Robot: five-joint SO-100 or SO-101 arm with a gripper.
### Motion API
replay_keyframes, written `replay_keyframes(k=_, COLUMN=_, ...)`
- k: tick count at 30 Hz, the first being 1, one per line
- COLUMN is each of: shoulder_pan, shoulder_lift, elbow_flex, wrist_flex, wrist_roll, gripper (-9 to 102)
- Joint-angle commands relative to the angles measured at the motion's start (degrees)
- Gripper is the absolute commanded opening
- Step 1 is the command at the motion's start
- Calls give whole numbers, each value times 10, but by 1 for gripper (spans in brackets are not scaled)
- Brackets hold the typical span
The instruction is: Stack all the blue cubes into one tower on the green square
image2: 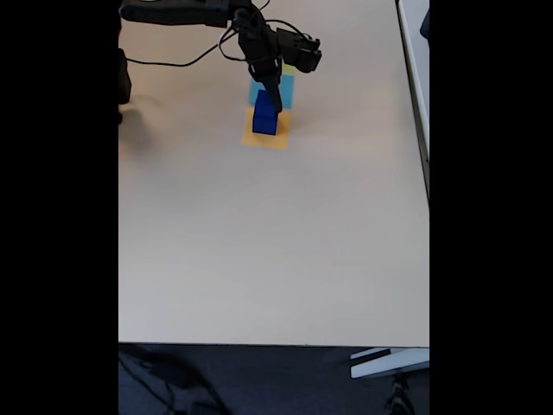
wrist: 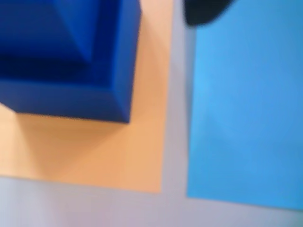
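1. In the fixed view, the near half of the pale bench (image2: 268,251) lies bare up to its front edge.
2. Farther back sits an orange square (image2: 268,138), flat on the bench. On it stand the blue cubes (image2: 264,116), a smaller one stacked on a larger one.
3. The wrist view shows the same stack close up: the blue cubes (wrist: 71,61) sit at the upper left, the bigger one resting on the orange square (wrist: 94,151), the smaller one on top of it and set back from its edge.
4. Just beside the orange square, across a thin strip of bench, lies a light-blue square (wrist: 246,109); in the fixed view it sits directly behind the orange one.
5. The claw (image2: 275,97) reaches down from the dark arm (image2: 259,35) and hangs right at the upper cube, at its far right side. Its fingers are partly open, not clenched on the cube.
6. A sliver of the green square (image2: 287,69) may peek out behind the light-blue one, under the arm.
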Motion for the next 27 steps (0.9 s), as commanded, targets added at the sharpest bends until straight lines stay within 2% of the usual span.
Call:
replay_keyframes(k=1, shoulder_pan=9, shoulder_lift=62, elbow_flex=-1, wrist_flex=-2, wrist_roll=-11, gripper=35)
replay_keyframes(k=27, shoulder_pan=24, shoulder_lift=71, elbow_flex=32, wrist_flex=26, wrist_roll=-14, gripper=34)
